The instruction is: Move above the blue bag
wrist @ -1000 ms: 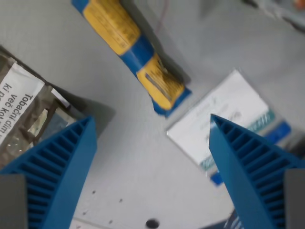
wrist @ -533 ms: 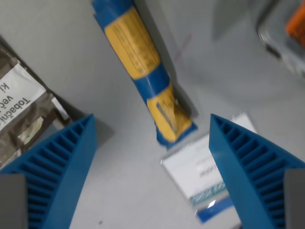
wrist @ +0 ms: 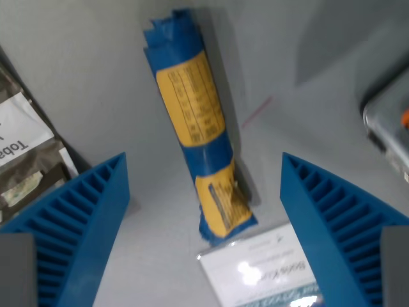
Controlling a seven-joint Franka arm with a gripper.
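Observation:
A blue bag (wrist: 197, 125) with yellow label panels lies on the grey table, rolled into a long tube running from the top centre down toward the middle. My gripper (wrist: 204, 167) hangs above it, open, with its two ribbed blue fingers (wrist: 83, 224) standing on either side of the bag's lower end. Nothing is held between them. The bag's lower tip (wrist: 223, 220) lies just short of a white card.
A white card (wrist: 268, 268) with printed text lies at the bottom centre. A brown tobacco pouch (wrist: 25, 153) with a white label sits at the wrist view's left. A grey metallic object (wrist: 390, 128) with an orange spot shows at the right edge.
The camera has moved: the whole scene has slid downward and the blue bag now sits more upright and centred between my fingers. The white card has dropped toward the bottom edge.

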